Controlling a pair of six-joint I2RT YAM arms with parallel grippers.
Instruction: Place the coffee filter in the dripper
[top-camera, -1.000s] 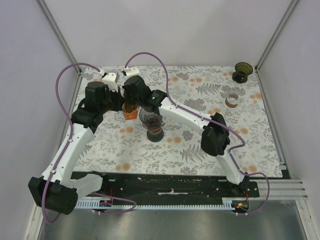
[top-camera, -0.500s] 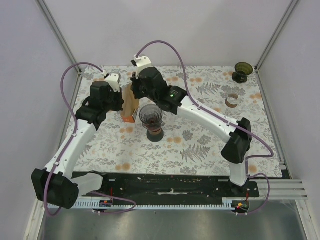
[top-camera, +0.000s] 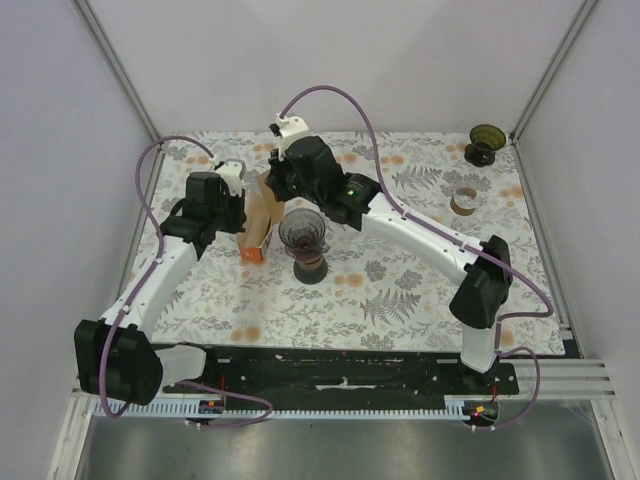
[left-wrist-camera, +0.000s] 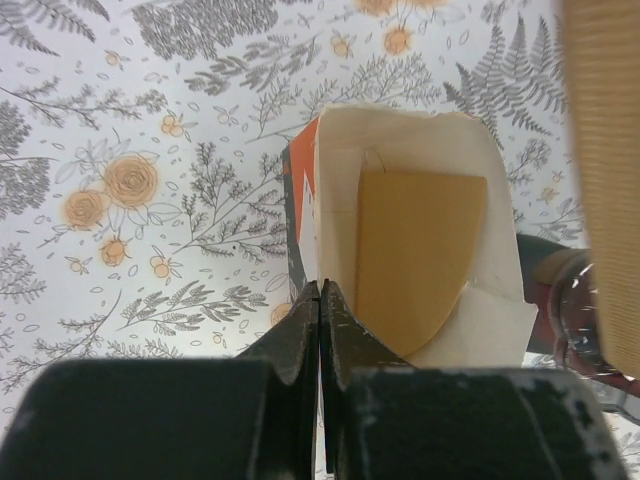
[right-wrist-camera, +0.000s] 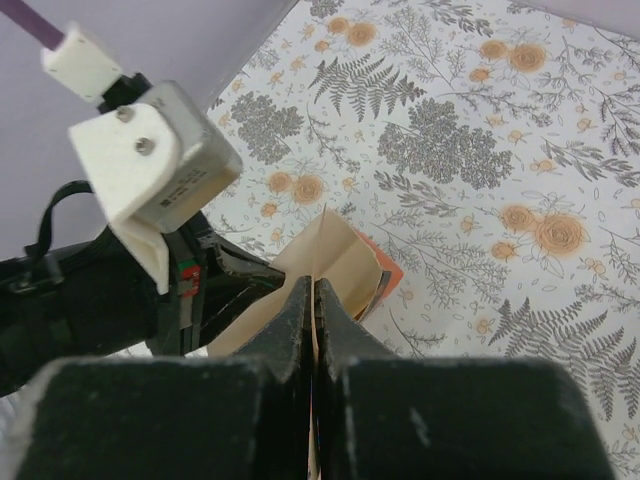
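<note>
Coffee filter (right-wrist-camera: 335, 250), just pinched by the right gripper (right-wrist-camera: 313, 290), lifts from the box (left-wrist-camera: 400, 140) the left gripper (left-wrist-camera: 320, 295) clamps, dripper (top-camera: 302, 232) beside.

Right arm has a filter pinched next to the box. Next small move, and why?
Probably swing the right gripper over to the dripper: it is shut on a coffee filter that looks out of the filter box, which the left gripper pins by its wall, and the dripper stands beside it.

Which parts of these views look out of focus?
Left wrist: the left pincer and the coffee filter at the right edge are blurred, the filter box sharp. Right wrist: the right pincer is soft, the tablecloth crisp. Top external: evenly lit, sharp.
</note>
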